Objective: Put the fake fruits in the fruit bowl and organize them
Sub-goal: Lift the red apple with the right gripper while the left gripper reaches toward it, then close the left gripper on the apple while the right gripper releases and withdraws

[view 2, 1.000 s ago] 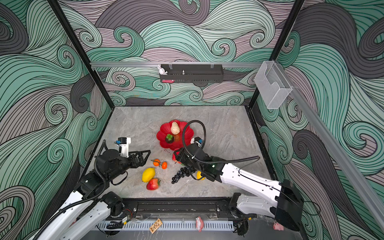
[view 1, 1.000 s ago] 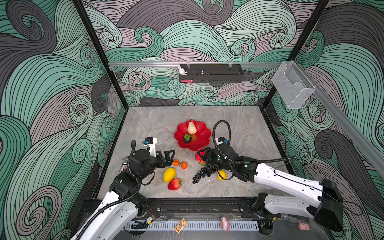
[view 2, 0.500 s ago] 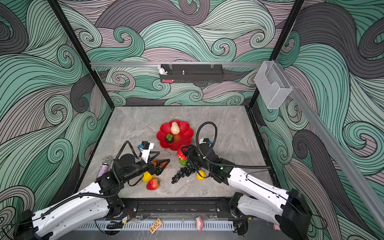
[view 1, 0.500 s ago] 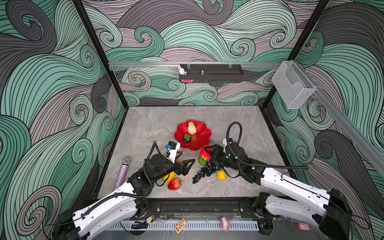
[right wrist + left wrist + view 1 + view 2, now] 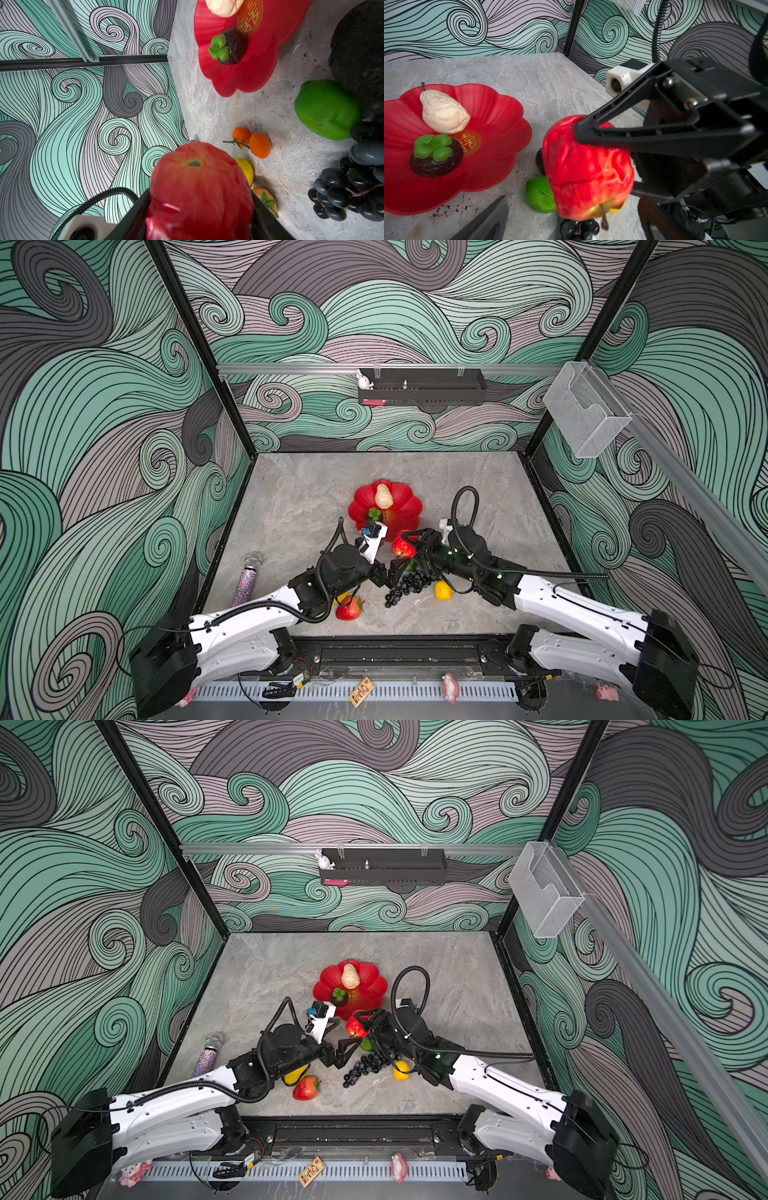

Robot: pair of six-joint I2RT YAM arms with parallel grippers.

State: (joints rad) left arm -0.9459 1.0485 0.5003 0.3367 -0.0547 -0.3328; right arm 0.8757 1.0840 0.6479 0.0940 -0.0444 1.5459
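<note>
Apple [image 5: 400, 548] sits pinched in the right end effector [image 5: 406, 546]; left end effector [image 5: 390, 572] stands spread wide.

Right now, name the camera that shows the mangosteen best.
The left wrist view: the mangosteen sits large and unblocked in the fruit bowl, green cap and dark body sharp. The right wrist view shows it whole but smaller; in both top views it is tiny.

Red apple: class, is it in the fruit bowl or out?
Out: the right gripper holds the red apple in its jaws, beside the fruit bowl.
</note>
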